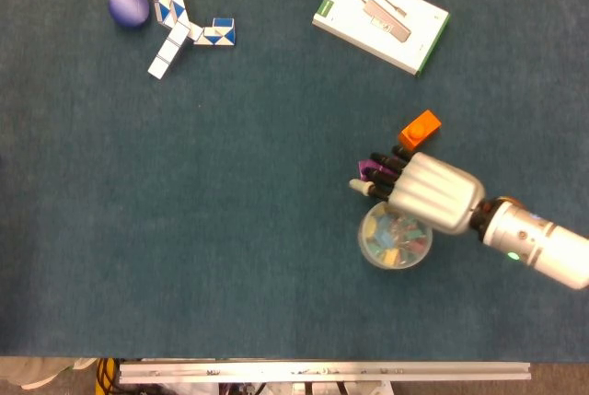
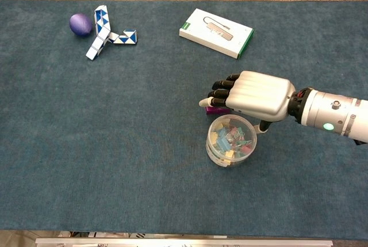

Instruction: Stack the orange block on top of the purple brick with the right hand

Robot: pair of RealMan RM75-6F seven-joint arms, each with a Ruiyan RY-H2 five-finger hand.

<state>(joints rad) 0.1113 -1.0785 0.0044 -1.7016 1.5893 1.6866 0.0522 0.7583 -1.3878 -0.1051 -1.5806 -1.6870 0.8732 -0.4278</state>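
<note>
Pushing step: right hand empty, fingers loosely extended over purple brick, orange block untouched just beyond; next, push clear tub further left.
</note>
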